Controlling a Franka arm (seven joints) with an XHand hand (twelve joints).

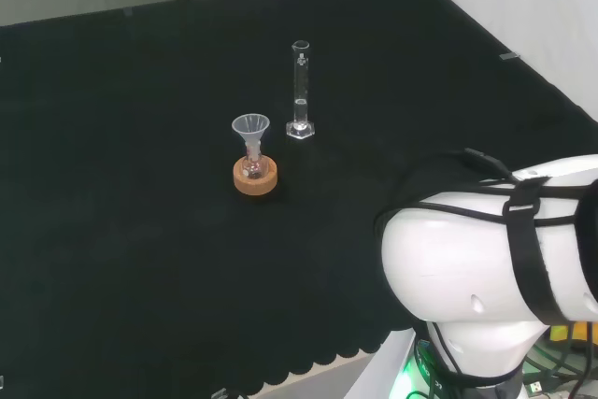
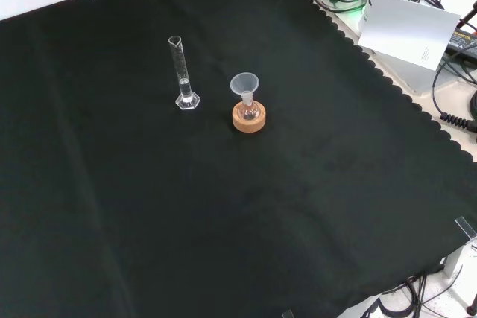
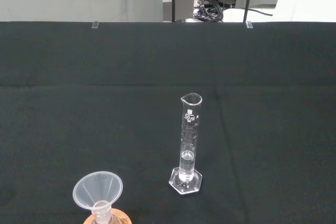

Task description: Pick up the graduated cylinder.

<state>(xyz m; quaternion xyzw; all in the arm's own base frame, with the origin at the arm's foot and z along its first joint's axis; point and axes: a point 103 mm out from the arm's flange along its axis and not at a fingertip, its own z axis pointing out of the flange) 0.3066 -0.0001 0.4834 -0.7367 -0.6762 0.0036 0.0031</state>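
Note:
A clear graduated cylinder (image 1: 300, 91) stands upright on its six-sided foot in the middle of the black cloth. In the front view the cylinder (image 2: 182, 74) is left of centre, and in the wrist view the cylinder (image 3: 187, 145) stands alone with cloth all round it. Close beside it a small flask with a clear funnel (image 1: 250, 128) in its neck sits on a cork ring (image 1: 255, 178). The funnel (image 2: 244, 85) and cork ring (image 2: 249, 118) lie just right of the cylinder in the front view. The funnel (image 3: 98, 190) is also near in the wrist view.
The arm's white link (image 1: 486, 268) fills the head view's lower right. Cables and boxes (image 2: 406, 5) lie beyond the cloth's scalloped edge at the front view's upper right. Open cloth (image 2: 223, 221) surrounds the two pieces.

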